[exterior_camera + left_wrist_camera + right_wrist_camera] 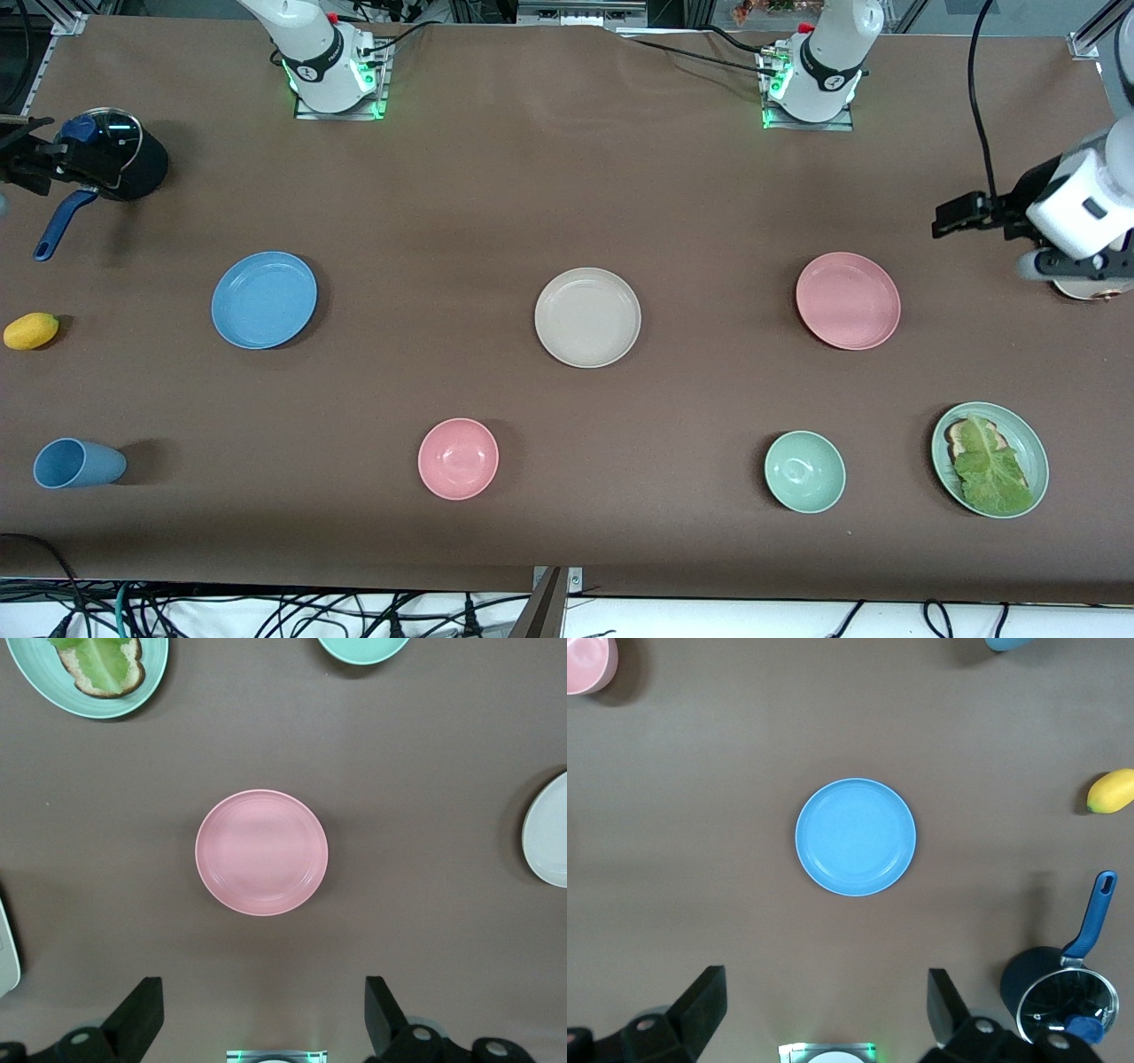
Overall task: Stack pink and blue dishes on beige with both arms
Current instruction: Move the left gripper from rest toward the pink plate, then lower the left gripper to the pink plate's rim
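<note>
Plainly, from the front view, three plates lie in a row across the brown table: the blue plate toward the right arm's end, the beige plate in the middle, the pink plate toward the left arm's end, all well apart. Nearer the camera sit a blue cup on its side, a pink bowl, a pale green bowl and a green plate with toast and lettuce. A lemon and a lidded pot lie at the right arm's end. The left gripper is raised at the left arm's end of the table; the right gripper is up beside the pot.

From the left wrist view, the left gripper stands wide open, empty, high over the pink plate.

From the right wrist view, the right gripper is likewise spread wide, holding nothing, over the blue plate; the pot and lemon are close by.
</note>
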